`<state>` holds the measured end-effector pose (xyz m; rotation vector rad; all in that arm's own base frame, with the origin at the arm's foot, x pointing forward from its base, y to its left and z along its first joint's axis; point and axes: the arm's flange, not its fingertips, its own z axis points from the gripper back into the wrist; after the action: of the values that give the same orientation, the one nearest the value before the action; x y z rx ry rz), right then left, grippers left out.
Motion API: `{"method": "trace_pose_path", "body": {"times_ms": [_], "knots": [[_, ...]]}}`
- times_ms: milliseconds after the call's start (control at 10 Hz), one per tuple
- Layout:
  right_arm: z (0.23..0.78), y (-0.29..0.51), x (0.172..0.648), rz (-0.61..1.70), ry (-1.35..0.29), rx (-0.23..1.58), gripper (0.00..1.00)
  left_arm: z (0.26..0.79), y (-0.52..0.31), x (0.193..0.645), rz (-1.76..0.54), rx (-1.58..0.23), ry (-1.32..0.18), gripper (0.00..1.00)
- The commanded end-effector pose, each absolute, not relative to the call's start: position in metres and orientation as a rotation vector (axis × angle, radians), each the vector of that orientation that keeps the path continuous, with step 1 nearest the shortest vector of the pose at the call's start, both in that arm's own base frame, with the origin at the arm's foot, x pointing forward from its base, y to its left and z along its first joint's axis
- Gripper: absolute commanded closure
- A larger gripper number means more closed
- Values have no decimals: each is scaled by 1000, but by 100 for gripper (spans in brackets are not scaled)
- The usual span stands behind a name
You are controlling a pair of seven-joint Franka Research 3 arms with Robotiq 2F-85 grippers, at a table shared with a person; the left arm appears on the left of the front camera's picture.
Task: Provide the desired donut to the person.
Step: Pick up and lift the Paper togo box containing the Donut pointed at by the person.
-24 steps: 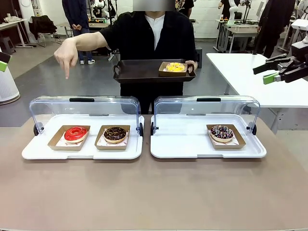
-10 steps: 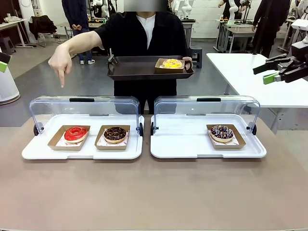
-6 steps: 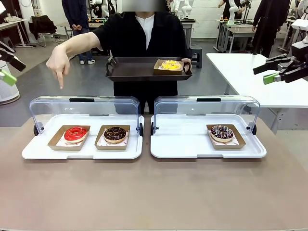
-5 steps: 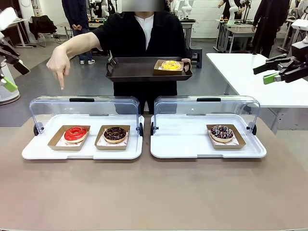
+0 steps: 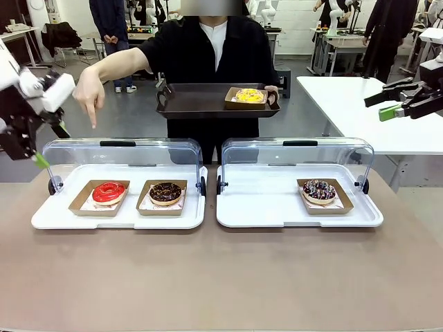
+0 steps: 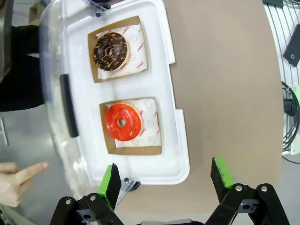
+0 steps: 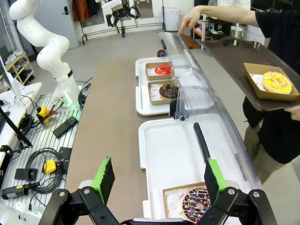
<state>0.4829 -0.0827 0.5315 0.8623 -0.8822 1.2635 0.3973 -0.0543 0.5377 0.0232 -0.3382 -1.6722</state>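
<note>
While person's hand (image 5: 88, 93) points straight down toward red-glazed ring donut (image 5: 109, 191), I see left claw (image 6: 165, 172), right claw (image 7: 159, 176) gaping, empty.

Red donut (image 5: 109, 191), chocolate-brown donut (image 5: 165, 192), sprinkled dark donut (image 5: 319, 189), yellow donut (image 5: 250, 95) on brown tray (image 5: 194, 102)

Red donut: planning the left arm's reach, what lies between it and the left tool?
In the left wrist view, the white tray's end rim and the cardboard holder's edge separate the open left tool from the red donut.
</note>
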Motion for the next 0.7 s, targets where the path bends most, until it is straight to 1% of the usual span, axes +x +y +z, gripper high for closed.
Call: {"method": "trace_pose_path", "body": {"times_ms": [0, 100, 300, 600], "knots": [[532, -81, 482, 1264, -879, 871, 0, 518, -66, 392, -1656, -14, -357, 0], [532, -81, 482, 1264, -879, 871, 0, 503, -72, 391, -1670, -32, -328, 0], [532, -81, 482, 1264, -879, 871, 0, 477, -77, 396, -1689, -93, -222, 0], [532, -81, 482, 1264, -879, 871, 0, 446, -72, 416, -1648, -54, -169, 0]]}}
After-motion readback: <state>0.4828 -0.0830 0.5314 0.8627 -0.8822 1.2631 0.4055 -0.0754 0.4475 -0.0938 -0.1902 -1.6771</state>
